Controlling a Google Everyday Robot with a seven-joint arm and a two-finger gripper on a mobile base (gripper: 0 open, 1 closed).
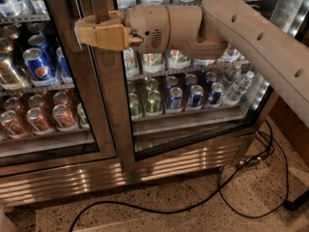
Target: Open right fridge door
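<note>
The right fridge door (193, 81) is a glass pane in a wide steel frame, with green, blue and silver cans behind it. Its steel bar handle (100, 1) runs down the door's left side at the top of the view. My gripper (84, 33) is at the top left, at the end of the tan arm reaching in from the right. It is closed around the lower part of the handle. The door's bottom edge (193, 141) slants away from the base grille with a dark gap under it, so the door looks slightly ajar.
The left glass door (43, 81) fronts blue Pepsi cans and orange cans. A steel grille (96, 178) runs along the fridge base. A black cable (231, 187) loops over the speckled floor, to a plug at the right (294, 204).
</note>
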